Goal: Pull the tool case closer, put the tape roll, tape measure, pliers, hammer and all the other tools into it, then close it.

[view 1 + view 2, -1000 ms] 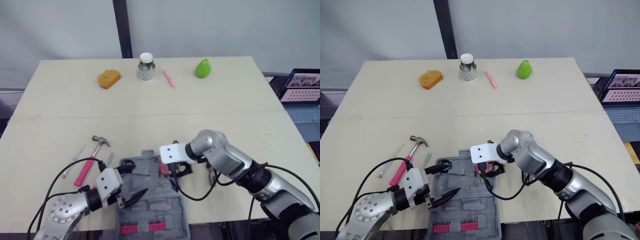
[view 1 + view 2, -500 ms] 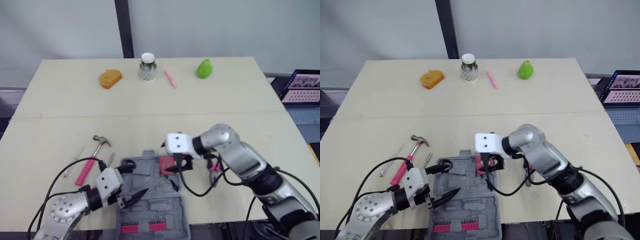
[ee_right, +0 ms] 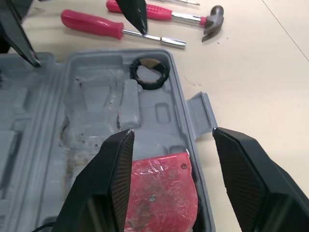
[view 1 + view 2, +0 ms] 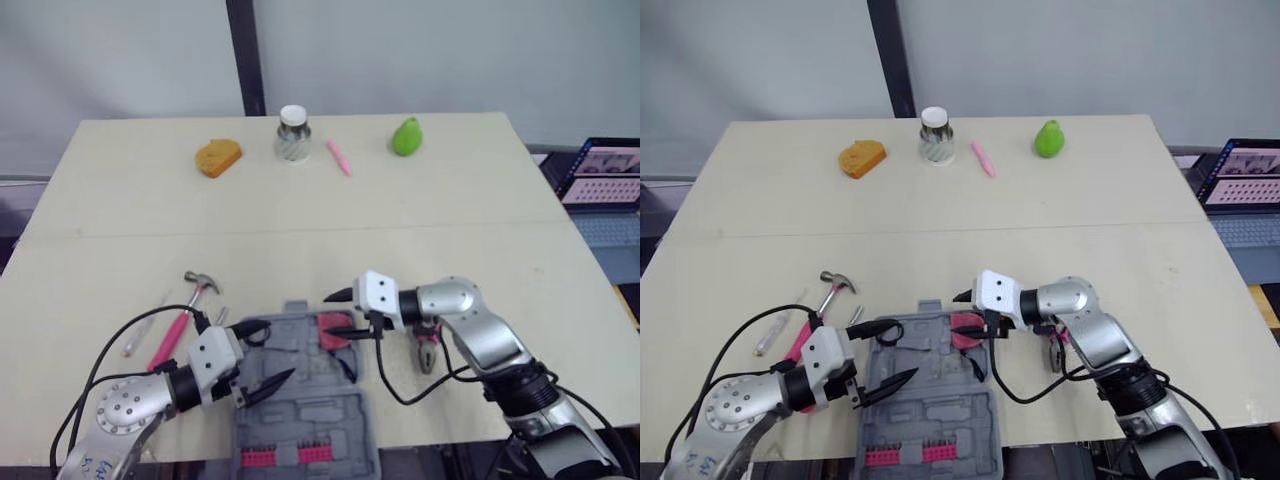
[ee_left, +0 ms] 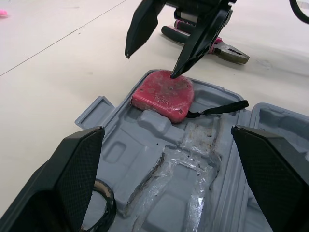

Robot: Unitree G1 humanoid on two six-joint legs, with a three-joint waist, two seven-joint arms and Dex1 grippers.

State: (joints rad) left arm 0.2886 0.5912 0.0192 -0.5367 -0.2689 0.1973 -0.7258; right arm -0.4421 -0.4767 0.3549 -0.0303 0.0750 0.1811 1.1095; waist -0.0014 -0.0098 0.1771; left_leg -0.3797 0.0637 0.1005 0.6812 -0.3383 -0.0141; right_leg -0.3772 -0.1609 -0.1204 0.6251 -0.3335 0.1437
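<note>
1. A row of pink screwdriver bits (image 4: 285,458) sits in the nearest strip of the open grey plastic tool case (image 4: 320,420), which lies at the table's near edge.
2. The left gripper (image 4: 268,355) hovers over the left part of the case, its two black fingers spread wide with nothing between them.
3. A black tape roll (image 3: 150,72) lies in the case's far left pocket, close to the left gripper's farther finger.
4. A red, rounded tape measure (image 5: 164,94) lies in the case's far right pocket, its black strap trailing across the grey tray.
5. The right gripper (image 4: 333,318) reaches in from the right, fingers parted and gripping nothing. One fingertip hovers above the tape measure, not touching it.
6. Pliers with pink and black handles (image 4: 428,350) lie on the table just right of the case, beside the right arm.
7. Left of the case lie a pink-handled screwdriver with a metal shaft (image 3: 120,31), a pink-handled hammer with a steel head (image 4: 197,295) and, farther left, a thin pale tool (image 4: 775,330).
8. At the far edge of the pale wooden table (image 4: 300,210) stand an orange bread-shaped object (image 4: 217,157), a white-lidded jar (image 4: 291,135), a pink marker (image 4: 338,157) and a green pear (image 4: 405,137).
</note>
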